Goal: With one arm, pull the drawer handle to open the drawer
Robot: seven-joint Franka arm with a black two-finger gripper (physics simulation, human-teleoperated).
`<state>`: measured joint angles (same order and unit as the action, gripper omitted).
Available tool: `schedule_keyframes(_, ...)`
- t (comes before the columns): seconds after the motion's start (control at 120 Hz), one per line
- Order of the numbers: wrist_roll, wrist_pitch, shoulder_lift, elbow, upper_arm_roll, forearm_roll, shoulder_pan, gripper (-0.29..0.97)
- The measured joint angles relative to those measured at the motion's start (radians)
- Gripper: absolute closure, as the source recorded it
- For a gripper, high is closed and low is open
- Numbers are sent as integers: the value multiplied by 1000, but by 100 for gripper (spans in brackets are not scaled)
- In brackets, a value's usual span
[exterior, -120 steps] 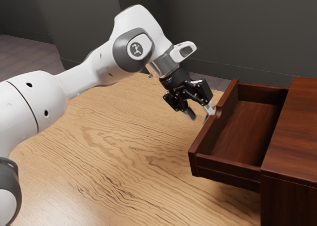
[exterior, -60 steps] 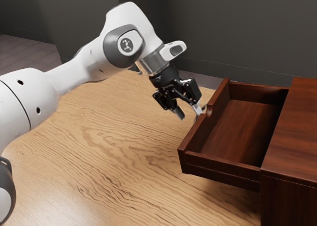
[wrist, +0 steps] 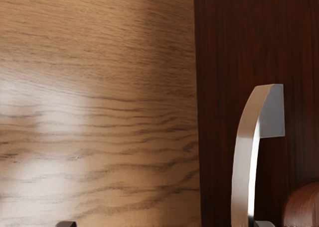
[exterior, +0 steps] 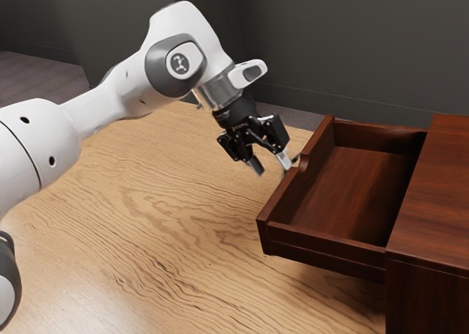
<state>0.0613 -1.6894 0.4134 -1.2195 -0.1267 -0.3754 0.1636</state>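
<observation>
The dark wood drawer (exterior: 344, 191) stands far out of its cabinet (exterior: 432, 224), its inside bare. A curved silver handle (exterior: 286, 161) sits on the drawer's front panel (exterior: 286, 198), on the side facing the arm. My black gripper (exterior: 270, 162) is at that handle, fingers spread wide, so it is open. In the wrist view the handle (wrist: 249, 157) arcs off the dark front panel (wrist: 229, 62) right beside one fingertip (wrist: 262, 223). The other fingertip (wrist: 65, 223) is far off, over the table.
The light wooden table (exterior: 161, 224) stretches out on the exterior view's left and in front of the drawer. The cabinet fills the exterior view's right edge. A dark wall runs behind the table.
My gripper has moved toward the exterior view's left, and the drawer has slid further out of the cabinet with it.
</observation>
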Motion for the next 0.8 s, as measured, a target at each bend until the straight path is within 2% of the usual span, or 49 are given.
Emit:
schedule_keyframes(0.433, -4, 5, -21, 8, -4, 11, -3, 14)
schedule_keyframes(0.492, -5, 5, -45, 0, 15, 30, -24, 11)
schedule_keyframes(0.575, -5, 13, -124, -29, 83, 67, -76, 9)
schedule_keyframes(0.633, -5, 34, -207, -51, 101, 117, -93, 7)
schedule_keyframes(0.725, -5, 105, -341, -76, 176, 180, -134, 6)
schedule_keyframes(0.8, -5, 168, -411, -93, 207, 218, -131, 5)
